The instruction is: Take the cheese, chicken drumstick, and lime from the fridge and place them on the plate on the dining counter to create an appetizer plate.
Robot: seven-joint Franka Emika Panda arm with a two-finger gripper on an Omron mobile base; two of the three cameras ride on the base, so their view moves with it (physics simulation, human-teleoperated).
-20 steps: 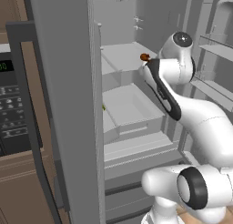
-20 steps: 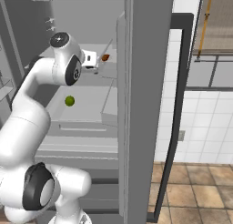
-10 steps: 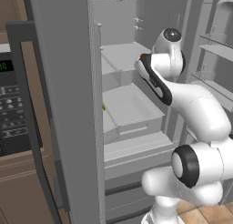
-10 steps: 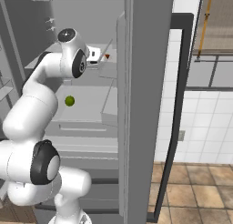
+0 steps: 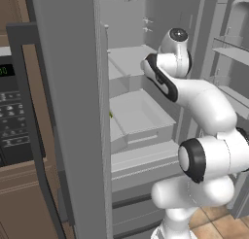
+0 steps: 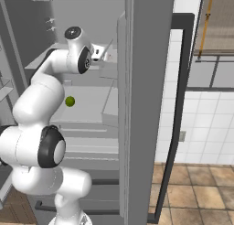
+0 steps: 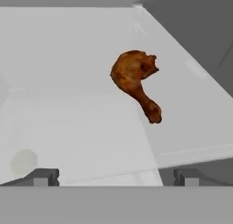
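Pale grey fridge [image 5: 131, 111] shelving surrounds my arm, which reaches in past the open door toward an upper shelf. Through the hand camera I see the chicken drumstick [image 7: 134, 82] lying on that shelf [image 7: 68, 59], up at about one o'clock from the hand [image 7: 116, 176], whose two tips stand wide apart with nothing between them. It rests close to the shelf's side wall, fat end toward twelve o'clock and thin bone end trailing toward five o'clock. I judge it light, fairly firm and probably a little slick on its glazed skin, so it could roll or squirt out of a careless pinch. I would close across the thick meaty lump rather than the narrow shank, since the wider part gives the tips more to bear on. From the right base camera, the lime [image 6: 70, 101] sits lower down on a shelf at about six o'clock from the wrist
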